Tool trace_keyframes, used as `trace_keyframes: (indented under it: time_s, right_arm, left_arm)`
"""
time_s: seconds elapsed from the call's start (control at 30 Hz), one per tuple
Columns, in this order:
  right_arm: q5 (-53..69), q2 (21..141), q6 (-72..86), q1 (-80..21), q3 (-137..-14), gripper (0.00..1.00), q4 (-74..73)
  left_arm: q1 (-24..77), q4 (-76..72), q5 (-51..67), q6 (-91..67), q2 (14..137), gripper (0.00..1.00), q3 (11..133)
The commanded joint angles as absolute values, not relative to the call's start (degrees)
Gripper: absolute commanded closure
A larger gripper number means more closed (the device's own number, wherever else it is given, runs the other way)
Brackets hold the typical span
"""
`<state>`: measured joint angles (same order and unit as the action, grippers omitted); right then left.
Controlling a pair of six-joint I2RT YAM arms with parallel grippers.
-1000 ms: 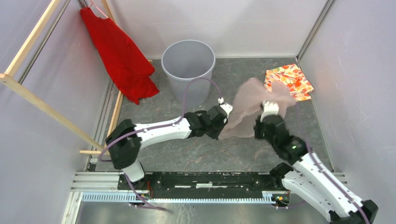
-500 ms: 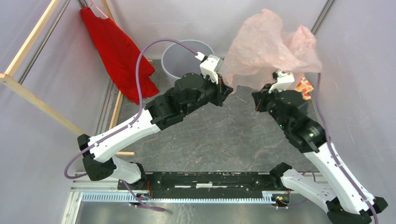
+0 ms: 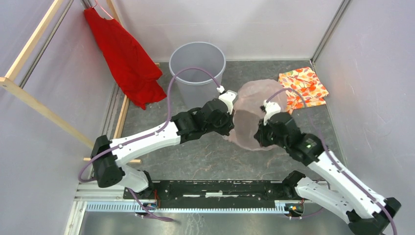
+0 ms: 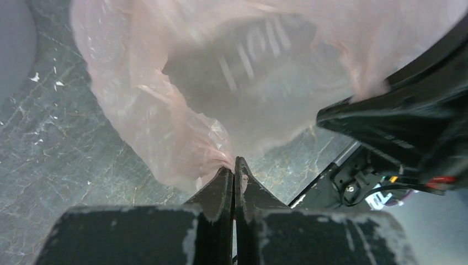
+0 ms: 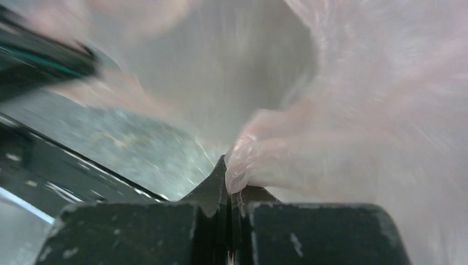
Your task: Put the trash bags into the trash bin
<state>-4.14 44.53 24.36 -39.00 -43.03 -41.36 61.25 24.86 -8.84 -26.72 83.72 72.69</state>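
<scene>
Pink bag (image 3: 247,105), both arms (image 3: 161,137) extended, converging

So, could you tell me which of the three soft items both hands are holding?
The thin, translucent pale pink plastic bag, pinched by the left hand and right hand; the red garment hangs apart, the orange floral folded cloth lies unheld.

A red piece of clothing (image 3: 128,61) hangs down at the back left. Its lower end reaches the edge of the dark grey, stone-look table (image 3: 205,159). Next to it is a frame of light wooden sticks (image 3: 36,105). A folded orange cloth with flowers (image 3: 304,85) lies flat at the back right, near the white wall (image 3: 372,73).
</scene>
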Motion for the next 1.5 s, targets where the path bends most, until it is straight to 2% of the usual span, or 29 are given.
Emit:
trace_keyframes:
  time_s: [0.0, 0.17, 0.4, 0.57, 0.8, 1.03, 1.2, 1.47]
  right_arm:
    - [-7.3, 44.8, 20.8, -39.1, -59.4, 1.0, -43.3]
    - [-7.8, 47.4, 20.0, -39.1, -67.0, 1.0, -44.5]
    - [1.3, 46.2, 23.6, -39.1, -63.8, 1.0, -32.4]
    - [5.3, 45.0, 22.7, -39.1, -61.6, 0.82, -26.9]
    - [9.4, 41.9, 20.8, -39.1, -57.0, 0.65, -21.2]
    - [11.6, 43.0, 17.5, -39.1, -55.6, 0.55, -21.0]
    - [8.4, 44.2, 17.0, -39.2, -55.9, 0.52, -20.9]
    - [4.4, 43.8, 17.2, -39.2, -55.5, 0.32, -17.6]
  left_arm:
    - [61.6, 23.3, -9.9, -28.3, 77.7, 0.98, 76.0]
    - [61.6, 23.8, -10.8, -28.2, 76.2, 0.98, 78.2]
    - [61.6, 24.7, -6.1, -30.4, 78.0, 0.98, 83.5]
    - [61.2, 27.3, -4.7, -37.3, 80.7, 0.98, 87.5]
    - [58.1, 26.5, -0.3, -43.6, 82.1, 0.98, 88.5]
    - [54.7, 22.3, 8.0, -48.4, 82.5, 0.98, 88.1]
    - [53.6, 19.8, 11.8, -51.3, 82.5, 0.98, 87.3]
    - [53.6, 18.1, 13.7, -53.7, 82.5, 0.98, 86.8]
